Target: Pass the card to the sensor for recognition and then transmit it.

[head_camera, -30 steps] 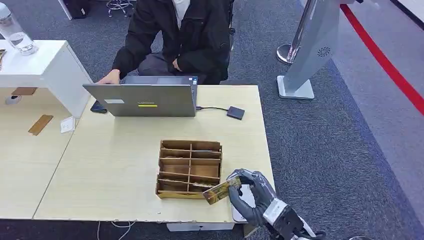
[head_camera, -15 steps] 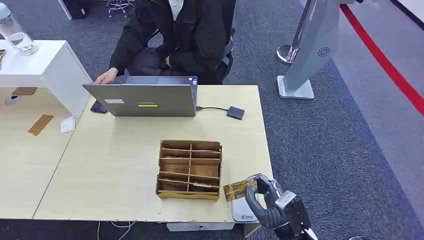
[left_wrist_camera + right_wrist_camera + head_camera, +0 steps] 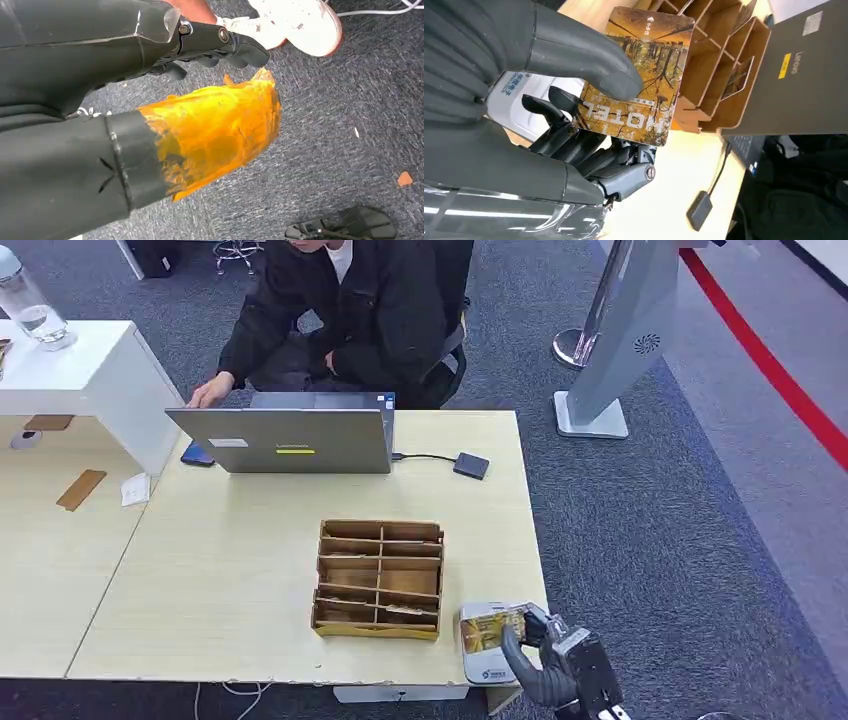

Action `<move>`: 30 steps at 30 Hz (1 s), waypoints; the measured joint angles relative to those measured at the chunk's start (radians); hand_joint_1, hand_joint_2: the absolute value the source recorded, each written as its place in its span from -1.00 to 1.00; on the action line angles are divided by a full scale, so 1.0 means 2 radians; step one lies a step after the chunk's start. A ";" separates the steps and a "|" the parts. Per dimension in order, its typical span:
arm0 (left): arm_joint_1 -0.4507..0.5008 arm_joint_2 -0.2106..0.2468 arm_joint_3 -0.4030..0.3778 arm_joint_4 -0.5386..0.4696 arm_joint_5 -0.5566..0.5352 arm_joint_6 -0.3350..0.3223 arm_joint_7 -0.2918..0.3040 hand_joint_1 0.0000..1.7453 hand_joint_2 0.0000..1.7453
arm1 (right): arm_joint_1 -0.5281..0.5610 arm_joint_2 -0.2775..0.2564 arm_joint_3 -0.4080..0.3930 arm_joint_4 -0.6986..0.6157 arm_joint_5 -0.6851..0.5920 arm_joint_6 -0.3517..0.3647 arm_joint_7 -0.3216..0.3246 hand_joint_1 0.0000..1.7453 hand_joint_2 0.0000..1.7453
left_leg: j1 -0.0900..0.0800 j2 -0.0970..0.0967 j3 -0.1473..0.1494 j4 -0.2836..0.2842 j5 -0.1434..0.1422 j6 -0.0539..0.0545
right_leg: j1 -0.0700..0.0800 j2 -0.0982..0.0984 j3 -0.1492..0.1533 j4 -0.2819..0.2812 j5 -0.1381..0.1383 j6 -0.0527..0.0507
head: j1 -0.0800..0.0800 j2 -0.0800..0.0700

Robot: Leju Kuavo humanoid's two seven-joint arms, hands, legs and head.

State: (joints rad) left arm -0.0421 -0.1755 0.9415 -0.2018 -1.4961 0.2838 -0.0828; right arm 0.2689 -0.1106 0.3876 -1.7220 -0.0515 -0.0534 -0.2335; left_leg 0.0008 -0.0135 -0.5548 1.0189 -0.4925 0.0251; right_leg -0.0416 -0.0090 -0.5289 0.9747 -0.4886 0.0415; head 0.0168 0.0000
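Note:
My right hand (image 3: 548, 660) pinches a yellow-brown card (image 3: 490, 628) printed "HOTEL" between thumb and fingers. The card lies flat just over the white sensor box (image 3: 486, 668) at the table's near right corner; I cannot tell whether it touches the box. The right wrist view shows the card (image 3: 639, 75) under the thumb, the white sensor (image 3: 511, 107) behind it and the hand (image 3: 524, 60) around it. My left hand (image 3: 210, 135) hangs over grey carpet, its thumb wrapped in orange tape, fingers apart, holding nothing.
A cardboard divider box (image 3: 380, 578) stands just left of the sensor. Farther back are an open laptop (image 3: 290, 440), a black adapter (image 3: 471, 465) on a cable, and a seated person (image 3: 350, 310). A white shelf (image 3: 90, 370) stands far left, a grey stand (image 3: 620, 340) on the carpet at right.
My right hand has carried the card rightward and toward me, from the divider box's front corner to over the white sensor. The person behind the laptop has shifted in the seat.

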 joint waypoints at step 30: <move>0.001 0.000 0.004 0.000 -0.002 0.002 0.000 -1.00 -1.00 | 0.000 0.010 -0.003 0.055 0.033 -0.062 0.053 1.00 1.00 | 0.000 0.000 0.000 0.000 0.000 0.000 | 0.000 0.000 0.000 0.000 0.000 0.000 | 0.000 0.000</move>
State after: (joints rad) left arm -0.0411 -0.1755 0.9491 -0.2018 -1.5007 0.2884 -0.0832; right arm 0.2689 -0.0900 0.3819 -1.6129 0.0149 -0.1778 -0.1274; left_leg 0.0008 -0.0136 -0.5548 1.0189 -0.4925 0.0251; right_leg -0.0416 -0.0090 -0.5289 0.9747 -0.4886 0.0415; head 0.0168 0.0000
